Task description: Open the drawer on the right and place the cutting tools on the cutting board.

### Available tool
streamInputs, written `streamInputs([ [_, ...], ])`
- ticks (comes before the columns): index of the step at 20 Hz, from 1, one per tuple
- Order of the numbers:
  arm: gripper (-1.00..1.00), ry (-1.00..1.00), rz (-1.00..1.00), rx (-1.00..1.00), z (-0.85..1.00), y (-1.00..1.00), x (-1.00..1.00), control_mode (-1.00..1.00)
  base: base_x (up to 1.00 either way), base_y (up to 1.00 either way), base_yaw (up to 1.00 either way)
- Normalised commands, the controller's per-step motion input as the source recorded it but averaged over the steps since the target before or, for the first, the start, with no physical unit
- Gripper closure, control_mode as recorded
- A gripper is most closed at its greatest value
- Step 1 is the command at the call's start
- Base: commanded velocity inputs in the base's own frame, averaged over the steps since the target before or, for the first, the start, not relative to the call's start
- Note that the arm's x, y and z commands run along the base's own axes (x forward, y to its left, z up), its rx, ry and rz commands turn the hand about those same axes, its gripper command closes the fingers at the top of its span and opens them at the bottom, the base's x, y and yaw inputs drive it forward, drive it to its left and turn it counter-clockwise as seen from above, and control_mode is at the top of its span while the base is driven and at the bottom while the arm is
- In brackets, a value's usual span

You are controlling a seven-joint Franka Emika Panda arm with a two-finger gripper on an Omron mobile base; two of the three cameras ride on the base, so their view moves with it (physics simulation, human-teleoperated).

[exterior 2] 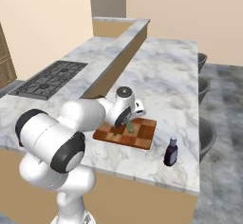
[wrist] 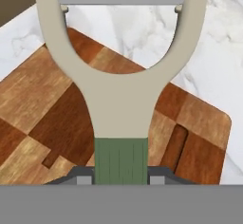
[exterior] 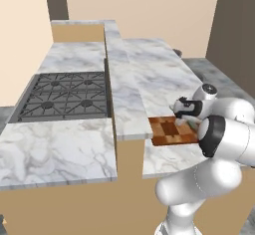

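My gripper [wrist: 121, 178] is clamped on the green handle of a peeler [wrist: 121, 95], whose long axis runs straight out from my fingers, its pale Y-shaped fork and grey blade pointing away. Beneath it lies the cutting board [wrist: 38, 104], a patchwork of reddish-brown wood blocks on white veined marble. From the right base view, a dark bottle [exterior 2: 171, 153] stands on the counter just beyond the board's [exterior 2: 142, 135] corner.
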Motion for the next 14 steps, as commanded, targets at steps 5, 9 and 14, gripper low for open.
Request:
streamInputs([
  [5,1.00,0.12,-0.03,0.03,-0.07,-0.06,0.10,-1.00,0.00,0.00,0.00],
  [9,1.00,0.17,0.00,0.00,-0.18,0.00,0.08,-1.00,0.00,0.00,0.00],
  [14,1.00,0.15,0.00,0.00,-0.32,0.00,0.04,-1.00,0.00,0.00,0.00],
])
